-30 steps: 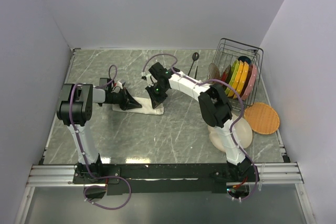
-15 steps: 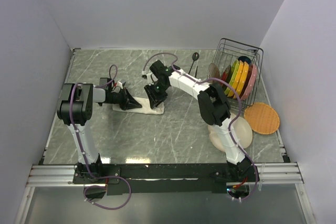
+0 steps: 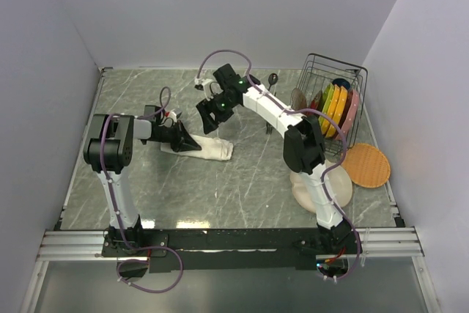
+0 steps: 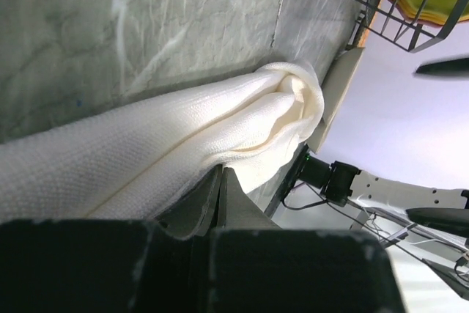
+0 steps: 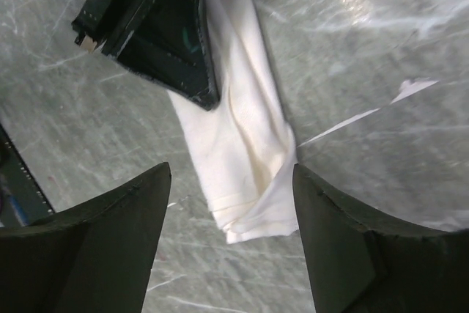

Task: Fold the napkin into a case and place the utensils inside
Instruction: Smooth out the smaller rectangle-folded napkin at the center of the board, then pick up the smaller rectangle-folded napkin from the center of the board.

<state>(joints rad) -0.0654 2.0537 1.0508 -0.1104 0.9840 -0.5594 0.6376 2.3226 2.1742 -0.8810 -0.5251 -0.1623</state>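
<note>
Top external: the napkin (image 3: 214, 149) lies on the table (image 3: 242, 188) as a folded strip, with the left gripper (image 3: 190, 144) on its left end and the right gripper (image 3: 209, 126) just above it. Left wrist: closed fingers pinch the napkin's folds. Right wrist: jaws spread wide — empty — over the napkin's free end.

Wire rack (image 3: 335, 61) holding coloured plates (image 3: 337, 108); orange disc (image 3: 365, 165) beside.

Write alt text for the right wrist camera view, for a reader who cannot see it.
A cream-white napkin, folded into a narrow strip, lies on a grey marbled table, seen from above between the right gripper's two spread dark fingers, which hold nothing. The dark, closed left gripper meets the strip's edge near the top of the picture.
</note>
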